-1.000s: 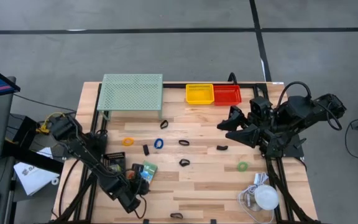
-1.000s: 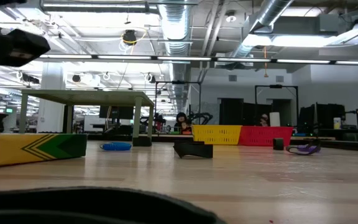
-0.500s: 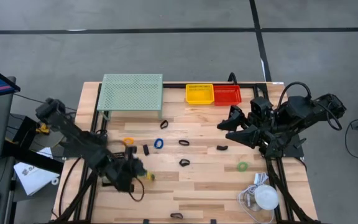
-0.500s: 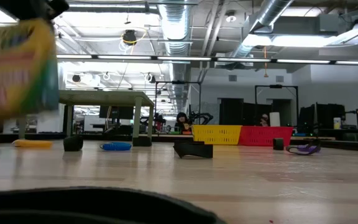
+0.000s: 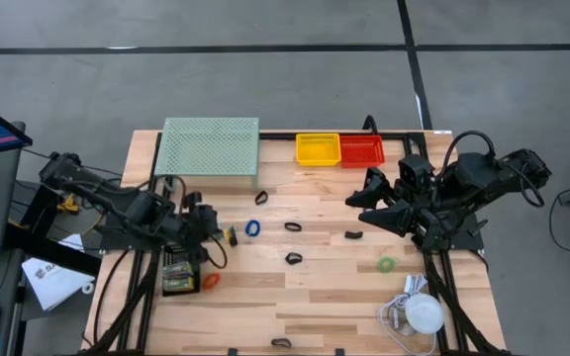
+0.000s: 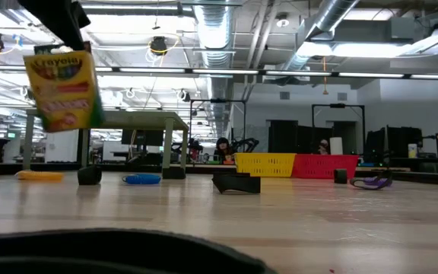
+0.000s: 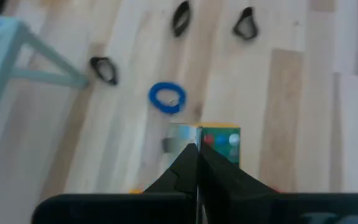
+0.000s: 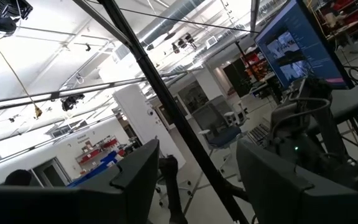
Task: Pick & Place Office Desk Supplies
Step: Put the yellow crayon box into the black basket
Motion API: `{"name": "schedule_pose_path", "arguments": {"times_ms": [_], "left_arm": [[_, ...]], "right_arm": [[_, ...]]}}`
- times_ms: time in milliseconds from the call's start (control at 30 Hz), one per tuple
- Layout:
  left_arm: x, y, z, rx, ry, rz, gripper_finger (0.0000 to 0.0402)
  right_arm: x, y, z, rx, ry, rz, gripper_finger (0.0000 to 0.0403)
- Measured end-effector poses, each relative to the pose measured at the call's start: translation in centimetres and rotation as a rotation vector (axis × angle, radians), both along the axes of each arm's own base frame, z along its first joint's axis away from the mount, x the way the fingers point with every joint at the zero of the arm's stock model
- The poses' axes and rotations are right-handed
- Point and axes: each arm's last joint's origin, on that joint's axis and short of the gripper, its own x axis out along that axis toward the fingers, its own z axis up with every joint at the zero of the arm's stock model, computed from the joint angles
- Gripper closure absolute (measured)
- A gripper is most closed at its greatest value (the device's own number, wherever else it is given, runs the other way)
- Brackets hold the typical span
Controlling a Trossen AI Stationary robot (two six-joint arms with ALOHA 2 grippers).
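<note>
The left gripper (image 5: 218,235) was seen raised above the table (image 5: 325,297), its fingers (image 7: 185,168) pressed together on the top edge of a crayon pack (image 6: 61,90), which hung clear of the wood below them. Just beyond the fingertips a blue ring (image 7: 167,98) lay flat, with three black clips (image 7: 181,17) scattered farther out and the pale-green mesh stand (image 5: 209,146) off to one side. An orange ring (image 5: 210,281) and a card-backed pack (image 5: 177,275) lay behind the gripper, beneath its arm. The right gripper (image 5: 356,198) was held aloft well apart, fingers (image 8: 132,180) spread, with nothing between them; a green ring (image 5: 387,264) lay near it.
</note>
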Motion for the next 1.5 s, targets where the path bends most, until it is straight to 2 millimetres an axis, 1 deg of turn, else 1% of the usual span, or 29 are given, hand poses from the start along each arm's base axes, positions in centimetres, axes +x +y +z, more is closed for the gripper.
{"name": "schedule_pose_path", "arguments": {"times_ms": [167, 400, 733, 900, 1067, 1500], "left_arm": [[-1.1, 0.8, 0.0, -0.019, 0.041, 0.104, 0.0401], [-2.8, 1.0, 0.4, -0.088, 0.046, 0.195, 0.0401], [-5.0, 0.8, 1.0, -0.177, 0.037, 0.239, 0.0401], [-5.5, 0.3, 1.0, -0.220, 0.072, 0.214, 0.0401], [-6.2, -0.1, 0.8, -0.241, 0.107, 0.234, 0.0401], [-7.4, -0.9, 0.6, -0.244, 0.155, 0.240, 0.0401]], "right_arm": [[0.0, 0.0, 0.0, 0.000, 0.000, 0.000, 0.0191], [0.0, 0.0, 0.0, -0.001, 0.001, 0.000, 0.0191], [0.0, 0.0, 0.0, -0.001, 0.001, 0.000, 0.0191], [0.0, 0.0, 0.0, -0.005, 0.002, -0.001, 0.0191], [0.0, 0.0, 0.0, -0.006, 0.003, -0.001, 0.0191], [0.0, 0.0, 0.0, -0.007, 0.003, -0.001, 0.0191]]}}
